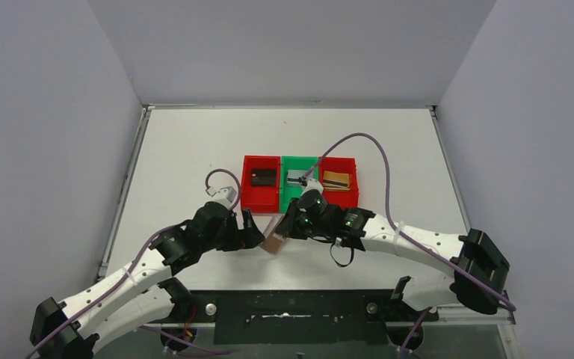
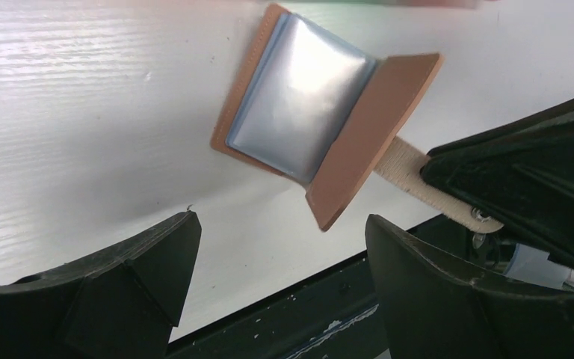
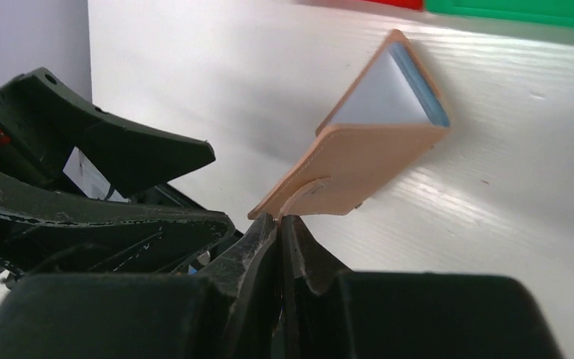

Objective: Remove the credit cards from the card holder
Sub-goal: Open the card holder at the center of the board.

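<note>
The card holder (image 1: 275,241), tan leather with a grey-blue lining, is open between my two grippers, partly lifted off the white table. My right gripper (image 3: 280,221) is shut on its snap tab, and the holder (image 3: 366,161) stands tilted just beyond the fingertips. My left gripper (image 2: 280,232) is open and empty, just short of the holder (image 2: 299,97). I cannot tell if a card is in the slots. A black card (image 1: 263,176), a silver-grey card (image 1: 297,177) and a gold-tan card (image 1: 335,179) lie in the bins.
Three bins stand in a row just behind the holder: red (image 1: 248,196), green (image 1: 290,196) and red (image 1: 353,196). The table's dark front edge (image 2: 306,314) is close under the left gripper. Purple cables loop over both arms.
</note>
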